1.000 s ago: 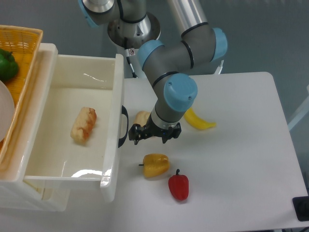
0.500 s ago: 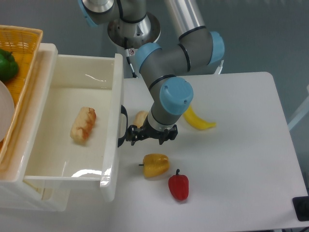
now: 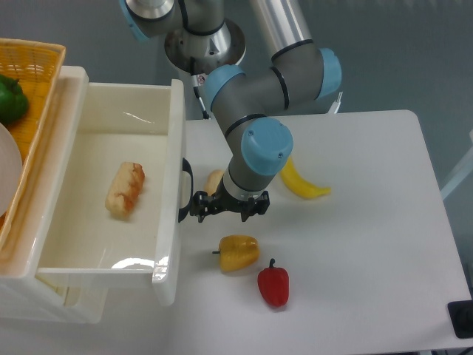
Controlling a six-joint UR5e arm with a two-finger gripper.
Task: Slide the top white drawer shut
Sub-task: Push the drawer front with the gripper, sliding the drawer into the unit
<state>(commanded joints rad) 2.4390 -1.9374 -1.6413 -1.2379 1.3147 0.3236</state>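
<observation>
Top white drawer (image 3: 111,200) sits pulled out at left, a bread roll (image 3: 126,190) inside it, black handle (image 3: 186,190) on its front panel. End effector (image 3: 198,206) is right at the handle, apparently touching it; jaws are wide open. Yellow pepper (image 3: 238,252), red pepper (image 3: 273,285) and banana (image 3: 301,184) lie on the tabletop (image 3: 369,222).

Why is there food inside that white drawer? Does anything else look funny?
A bread roll lies alone in the open top white drawer, while the banana and peppers sit loose on the table. Nothing looks spilled or broken.
</observation>
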